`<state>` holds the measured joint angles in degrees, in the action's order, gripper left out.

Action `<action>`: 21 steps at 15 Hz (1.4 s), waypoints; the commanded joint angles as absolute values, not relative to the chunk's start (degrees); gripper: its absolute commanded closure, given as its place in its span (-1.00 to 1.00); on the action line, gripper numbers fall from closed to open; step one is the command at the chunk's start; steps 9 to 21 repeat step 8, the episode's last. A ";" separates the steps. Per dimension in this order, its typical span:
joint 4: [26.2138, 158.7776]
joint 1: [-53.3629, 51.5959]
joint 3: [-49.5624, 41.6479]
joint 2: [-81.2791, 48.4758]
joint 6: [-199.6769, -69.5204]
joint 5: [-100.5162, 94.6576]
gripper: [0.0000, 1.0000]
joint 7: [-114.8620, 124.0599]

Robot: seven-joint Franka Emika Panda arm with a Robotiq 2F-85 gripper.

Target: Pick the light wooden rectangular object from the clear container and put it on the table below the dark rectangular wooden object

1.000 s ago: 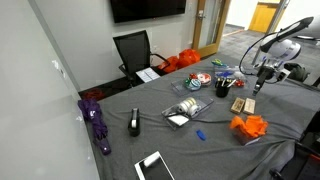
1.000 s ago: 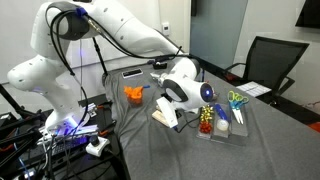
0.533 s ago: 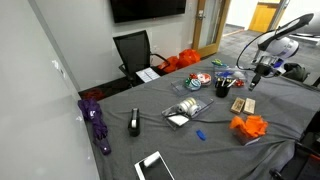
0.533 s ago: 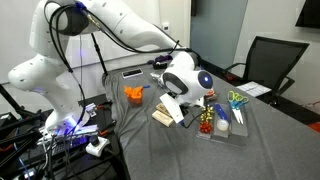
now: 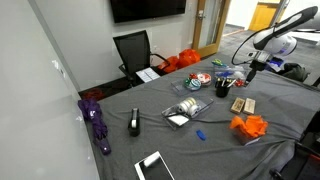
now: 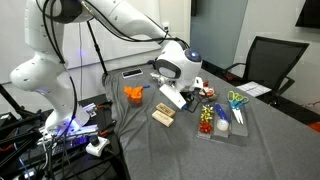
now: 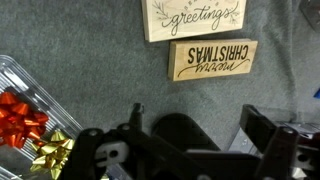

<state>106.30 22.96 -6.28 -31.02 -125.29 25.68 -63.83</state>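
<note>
The light wooden rectangular object (image 7: 194, 18), pale with "greetings" on it, lies flat on the table (image 7: 90, 60). Right beside it lies the dark rectangular wooden object (image 7: 212, 60), shorter and browner, printed "CHRISTMAS". Both blocks show side by side in both exterior views (image 5: 243, 104) (image 6: 164, 116). My gripper (image 7: 200, 115) is open and empty, hanging above the blocks (image 5: 251, 70) (image 6: 170, 98) without touching them. The clear container (image 7: 20, 115) with red and gold bows is at the left of the wrist view and beside the blocks in an exterior view (image 6: 214, 127).
A black cup of pens (image 5: 222, 88) stands near the blocks. An orange crumpled thing (image 5: 249, 127) lies near the table's edge. A purple umbrella (image 5: 97, 122), a black item (image 5: 134, 123) and a tablet (image 5: 155, 166) lie further along. An office chair (image 5: 133, 52) stands behind.
My gripper has moved mostly sideways, high over the table, open and empty. The two blocks have stayed where they lie.
</note>
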 commanded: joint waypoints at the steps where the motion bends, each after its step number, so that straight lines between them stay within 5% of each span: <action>1: 112.47 21.82 -6.18 -25.07 -129.48 22.32 -1.00 -61.87; 21: 114.81 20.64 -6.63 -20.13 -128.51 18.07 -1.00 -57.27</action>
